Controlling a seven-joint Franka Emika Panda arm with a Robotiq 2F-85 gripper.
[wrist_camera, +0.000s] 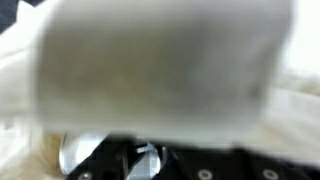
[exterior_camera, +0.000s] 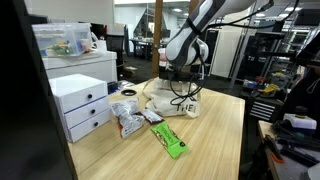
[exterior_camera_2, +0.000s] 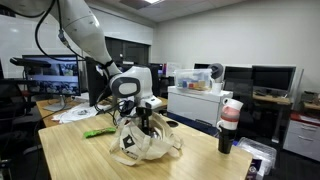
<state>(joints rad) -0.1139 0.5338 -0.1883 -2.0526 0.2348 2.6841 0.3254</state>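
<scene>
Setting: office-laboratory with desks, monitors and shelving behind a light wooden table [exterior_camera: 218, 140].
Arm: white Franka arm reaching down from above over the middle of the table.
Gripper: black two-finger gripper [exterior_camera_2: 146, 121] pointing straight down, its fingertips sunk among the folds of a crumpled cream cloth bag with black print [exterior_camera_2: 140, 146].
Jaw opening: about half open; cloth hides the fingertips in both exterior views, and the wrist view is filled by a blurred grey-beige mass.
Contact: the fingers reach down inside the cloth bag, most likely closed on something in it; whether cloth is pinched is not visible.
Bag position: directly beneath and around the gripper, lying slumped on the table.
Neighbours: green flat packet [exterior_camera: 168, 140] and silver snack pouch [exterior_camera: 127, 122] lie near the bag; white three-drawer cabinet [exterior_camera: 80, 105] stands at the table's edge.
</scene>
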